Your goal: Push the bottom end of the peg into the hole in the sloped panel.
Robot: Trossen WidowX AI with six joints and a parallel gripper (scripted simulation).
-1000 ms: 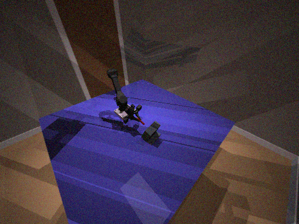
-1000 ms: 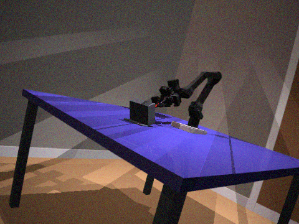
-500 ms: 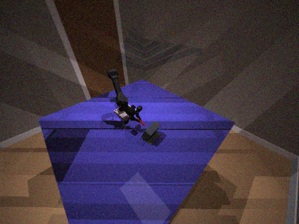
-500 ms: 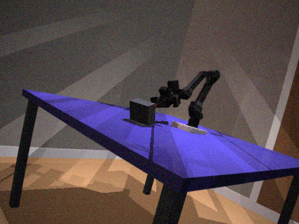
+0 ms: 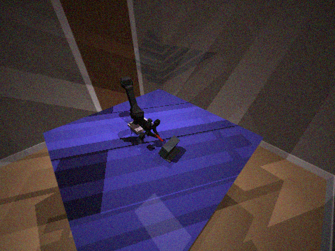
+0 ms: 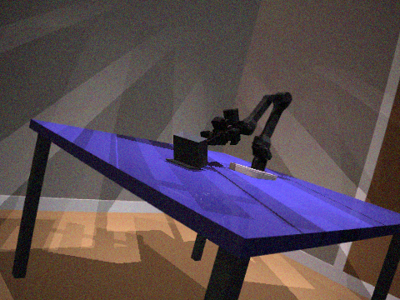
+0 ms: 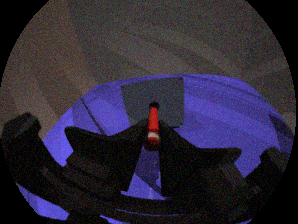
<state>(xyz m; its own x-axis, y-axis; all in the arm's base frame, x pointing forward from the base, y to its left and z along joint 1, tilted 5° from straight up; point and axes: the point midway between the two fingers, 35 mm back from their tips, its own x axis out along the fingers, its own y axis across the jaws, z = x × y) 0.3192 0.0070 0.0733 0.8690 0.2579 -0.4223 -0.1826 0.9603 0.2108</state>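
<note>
Blue table | red peg pinched between fingers, far end at panel's hole

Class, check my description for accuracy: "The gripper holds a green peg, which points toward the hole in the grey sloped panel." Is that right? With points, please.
Not quite: the peg (image 5: 159,138) (image 7: 153,120) is mostly red, as the wrist view shows. The rest stands.

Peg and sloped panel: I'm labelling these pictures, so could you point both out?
Peg (image 5: 160,138) (image 7: 153,119): top and wrist views, red shaft.
Sloped panel (image 5: 170,145) (image 6: 189,152) (image 7: 169,102): top, upper surface; exterior, dark side; wrist, holed face.
</note>
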